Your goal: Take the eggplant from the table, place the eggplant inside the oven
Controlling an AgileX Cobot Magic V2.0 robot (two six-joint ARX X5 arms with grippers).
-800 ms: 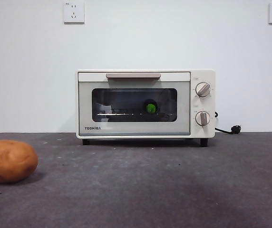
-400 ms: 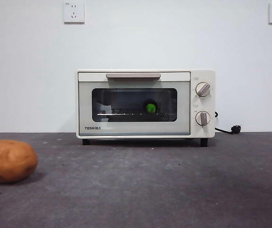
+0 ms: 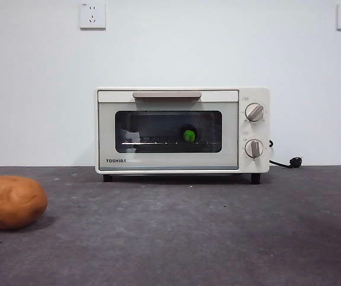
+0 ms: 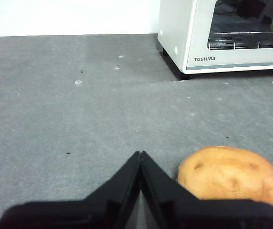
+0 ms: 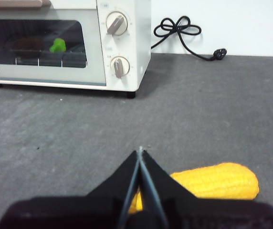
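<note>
My left gripper (image 4: 140,153) has its two black jaws pressed together to a single point, holding nothing, low over the table (image 4: 79,119). A potato (image 4: 229,174) lies just beside it: round, orange-brown, matte, with shallow dimples. My right gripper (image 5: 140,150) is likewise pinched together and empty; a yellow corn cob (image 5: 217,181) with a ribbed, bumpy surface lies just beside it on the table.

The table is dark grey, matte and faintly speckled. The oven (image 3: 182,130) is a cream-white box with a smooth shell, a beige bar handle (image 3: 167,94), two round knobs (image 3: 254,130) and black feet. Its door is closed.

The eggplant (image 3: 188,135) is inside the oven, behind the dark glass, resting on the wire rack. In the front view I see mostly its bright green cap ringed by a dark body, so its long axis runs front to back, cap toward the door. Its purple body is too dim behind the glass to make out further.

A black cord (image 5: 184,33) is looped beside the oven, by the wall.
</note>
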